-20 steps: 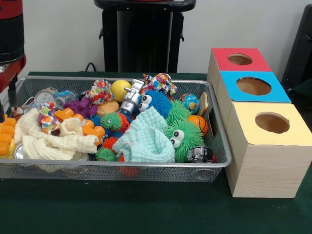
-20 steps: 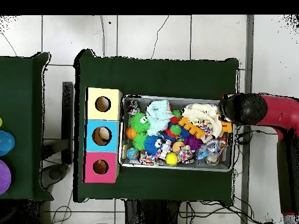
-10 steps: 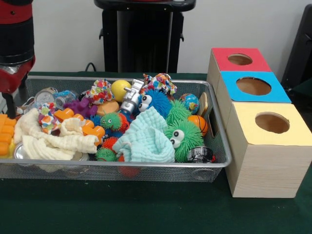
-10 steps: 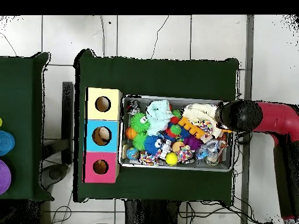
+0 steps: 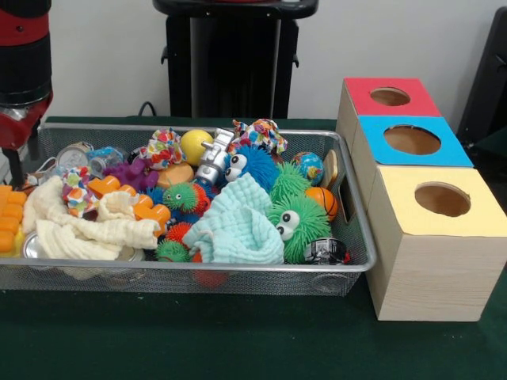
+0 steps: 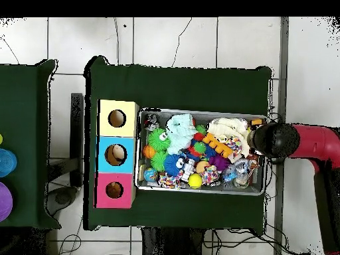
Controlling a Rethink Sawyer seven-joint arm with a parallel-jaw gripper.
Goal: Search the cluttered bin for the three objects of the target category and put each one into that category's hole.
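I have the arm point(image 5: 24, 71) hanging over the end of the wire bin point(image 5: 198, 273) farthest from the three boxes, and its gripping end is set wide open. The bin sits mid-counter point(image 5: 238, 340), crammed with spiky toys, cloths point(image 5: 238, 226) and balls. The red point(image 5: 390, 96), blue point(image 5: 412, 140) and yellow point(image 5: 442, 199) holed boxes stand just beside its other end.

No legible text, label, brand, number or sign appears on the bin point(image 5: 348, 261), the toys, or the three boxes point(image 5: 432, 261) in either view.
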